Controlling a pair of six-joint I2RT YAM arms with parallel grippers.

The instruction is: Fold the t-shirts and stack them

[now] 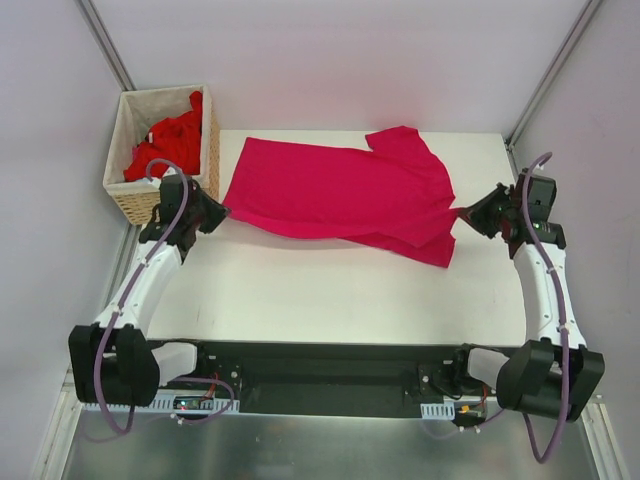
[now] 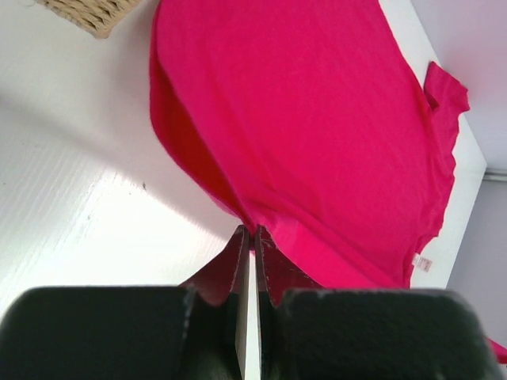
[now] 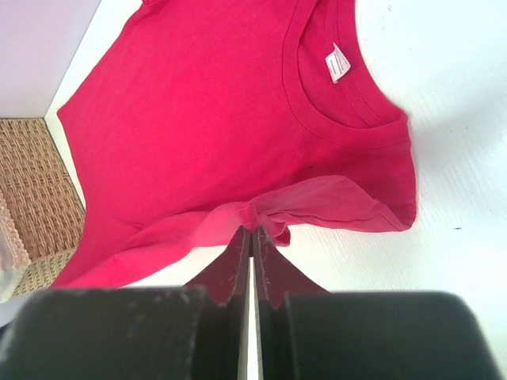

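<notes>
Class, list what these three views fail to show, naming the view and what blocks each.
- Red shirts in basket, top view: bunched, count unclear.
- Neck label print, right wrist view: too small.
- Magenta t-shirt underside, all views: its own top layer covers it.
- Basket, left wrist view: cut off by top edge.

A woven wicker basket [image 1: 140, 205] with a pale cloth liner [image 1: 135, 115] stands at the far left corner of the white table [image 1: 330, 295]. Plain pale walls [image 1: 330, 60] close in the table on three sides, with slanting metal posts [image 1: 105, 45] at the two far corners. A dull metal sheet [image 1: 330, 450] lies along the near edge
</notes>
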